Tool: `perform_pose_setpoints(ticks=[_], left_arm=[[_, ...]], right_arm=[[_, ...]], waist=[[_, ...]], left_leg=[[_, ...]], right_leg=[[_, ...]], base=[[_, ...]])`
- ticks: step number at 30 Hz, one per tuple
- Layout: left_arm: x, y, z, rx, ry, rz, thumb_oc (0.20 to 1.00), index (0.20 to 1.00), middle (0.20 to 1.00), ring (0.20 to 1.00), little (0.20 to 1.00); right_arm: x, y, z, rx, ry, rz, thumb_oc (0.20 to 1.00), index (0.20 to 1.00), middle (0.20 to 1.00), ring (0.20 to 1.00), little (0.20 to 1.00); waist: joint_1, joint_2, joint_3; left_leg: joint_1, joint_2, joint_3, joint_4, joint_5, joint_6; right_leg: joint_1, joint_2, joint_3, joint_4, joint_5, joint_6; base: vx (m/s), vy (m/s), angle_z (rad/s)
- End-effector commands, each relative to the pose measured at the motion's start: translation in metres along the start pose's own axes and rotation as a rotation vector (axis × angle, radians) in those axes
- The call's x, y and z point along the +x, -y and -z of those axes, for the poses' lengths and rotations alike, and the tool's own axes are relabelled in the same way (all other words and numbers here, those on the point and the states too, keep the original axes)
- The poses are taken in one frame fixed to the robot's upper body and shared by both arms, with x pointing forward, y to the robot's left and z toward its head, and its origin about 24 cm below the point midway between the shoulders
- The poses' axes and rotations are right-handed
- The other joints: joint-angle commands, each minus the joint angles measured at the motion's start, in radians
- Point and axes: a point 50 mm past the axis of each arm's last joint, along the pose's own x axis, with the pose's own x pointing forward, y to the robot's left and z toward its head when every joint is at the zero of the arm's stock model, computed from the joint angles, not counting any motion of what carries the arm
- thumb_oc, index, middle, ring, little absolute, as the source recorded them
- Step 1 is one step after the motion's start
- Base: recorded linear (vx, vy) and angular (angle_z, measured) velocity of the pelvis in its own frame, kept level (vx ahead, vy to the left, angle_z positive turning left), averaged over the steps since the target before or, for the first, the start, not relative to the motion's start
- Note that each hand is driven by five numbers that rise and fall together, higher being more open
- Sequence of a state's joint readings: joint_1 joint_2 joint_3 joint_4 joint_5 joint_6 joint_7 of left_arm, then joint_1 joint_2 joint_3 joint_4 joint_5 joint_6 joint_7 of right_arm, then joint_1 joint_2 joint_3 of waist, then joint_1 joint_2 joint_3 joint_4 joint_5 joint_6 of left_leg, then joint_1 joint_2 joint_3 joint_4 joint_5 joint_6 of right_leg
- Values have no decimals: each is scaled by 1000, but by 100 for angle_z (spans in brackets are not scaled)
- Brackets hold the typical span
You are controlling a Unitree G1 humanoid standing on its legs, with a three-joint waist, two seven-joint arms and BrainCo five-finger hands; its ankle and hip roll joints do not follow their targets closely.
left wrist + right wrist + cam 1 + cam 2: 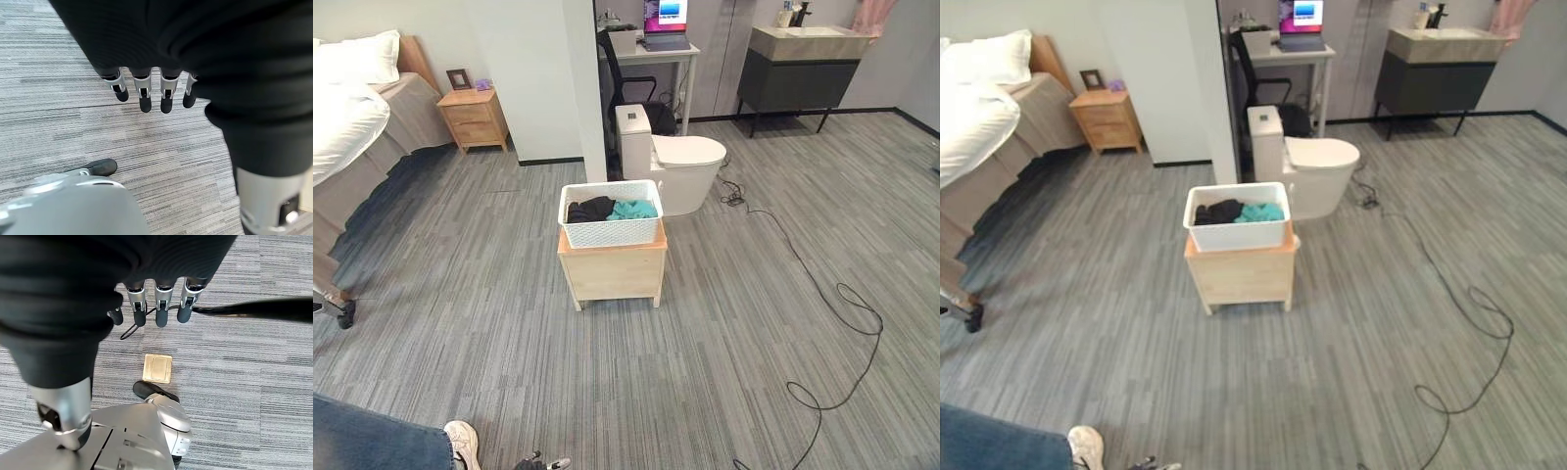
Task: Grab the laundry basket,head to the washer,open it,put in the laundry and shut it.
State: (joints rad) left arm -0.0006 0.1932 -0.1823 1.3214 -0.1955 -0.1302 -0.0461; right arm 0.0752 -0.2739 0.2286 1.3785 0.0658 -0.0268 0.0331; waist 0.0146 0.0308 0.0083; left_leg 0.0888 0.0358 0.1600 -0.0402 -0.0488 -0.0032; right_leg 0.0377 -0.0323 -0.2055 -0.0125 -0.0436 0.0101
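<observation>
Both hands, left hand (pixel 146 93) and right hand (pixel 156 308), apparently relaxed, empty.

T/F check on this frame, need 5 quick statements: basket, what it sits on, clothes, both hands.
1. The basket sits on a small wooden stand. True.
2. The basket is empty. False: dark and teal clothes lie in it.
3. The left hand is shut on the basket's rim. False: its fingers hang straight over bare floor, holding nothing.
4. The right hand is open, fingers straight above the floor. True.
5. The basket stands on the bed. False: the bed is off to the left, apart from it; a toilet stands just behind the basket.
</observation>
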Motion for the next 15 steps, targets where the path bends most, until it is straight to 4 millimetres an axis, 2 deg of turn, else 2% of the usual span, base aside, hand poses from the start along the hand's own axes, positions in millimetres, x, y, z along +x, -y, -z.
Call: perform_pose_setpoints(ticks=[1,4,15], left_arm=[[-1,-29,-16,63,54,-92,1000,1000,1000,1000,1000],[0,-30,-21,40,73,-110,1000,1000,1000,1000,1000],[0,-25,-15,34,51,-73,1000,1000,1000,1000,1000]], right_arm=[[0,-27,8,-22,-27,-92,1000,1000,1000,1000,1000],[0,-27,8,-23,-24,-87,1000,1000,1000,1000,1000],[0,-21,11,-18,-44,-77,1000,1000,1000,1000,1000]], waist=[[0,-69,-33],[0,-70,-31],[-2,-63,-32]], left_leg=[[-1,35,13,-47,13,-50],[-1,36,12,-47,15,-52],[5,41,13,-47,17,-55]], right_leg=[[32,-160,1,-75,104,145],[33,-158,-2,-75,103,144],[40,-155,-3,-75,98,143]], base=[[0,0,0],[0,0,0],[0,0,0]])
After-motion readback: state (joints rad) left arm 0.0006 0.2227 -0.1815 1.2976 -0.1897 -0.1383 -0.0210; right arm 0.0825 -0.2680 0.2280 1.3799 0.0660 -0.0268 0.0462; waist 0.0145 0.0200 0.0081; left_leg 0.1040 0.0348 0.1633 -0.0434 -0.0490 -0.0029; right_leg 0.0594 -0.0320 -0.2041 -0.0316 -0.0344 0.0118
